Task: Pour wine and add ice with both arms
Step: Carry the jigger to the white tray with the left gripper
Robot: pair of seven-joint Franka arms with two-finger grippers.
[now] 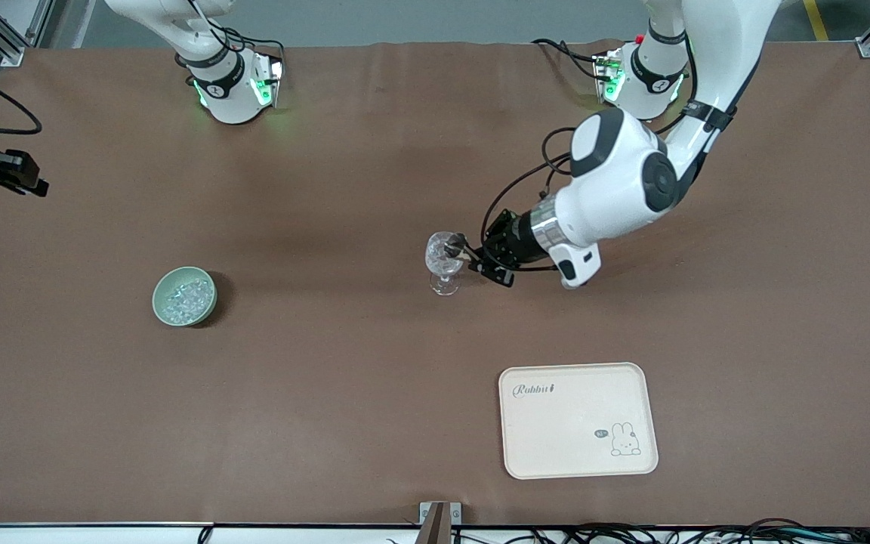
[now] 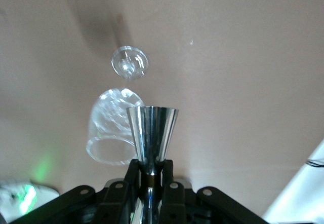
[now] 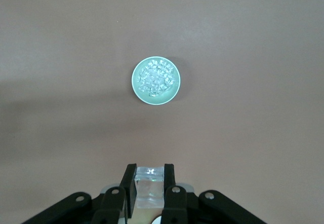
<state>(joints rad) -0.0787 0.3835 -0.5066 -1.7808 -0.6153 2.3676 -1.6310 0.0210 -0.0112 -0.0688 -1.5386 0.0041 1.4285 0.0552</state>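
Jigger at wineglass, then cream tray.

even, soft overhead light is falling across the brown worktop (image 1: 329, 393), leaving it moderately bright and free of glare. the green bowl (image 1: 184, 295) is casting a short soft shadow toward the left arm's end, and a broad faint shadow is lying under the left arm (image 1: 620, 181). green lamps are glowing at both bases. in the left wrist view the steel cup (image 2: 152, 133) is throwing bright streaks, the wine glass (image 2: 114, 125) is looking slightly blurred, and a green glow is smearing one corner. the right wrist view is looking sharp, with ice (image 3: 156, 79) glinting white.
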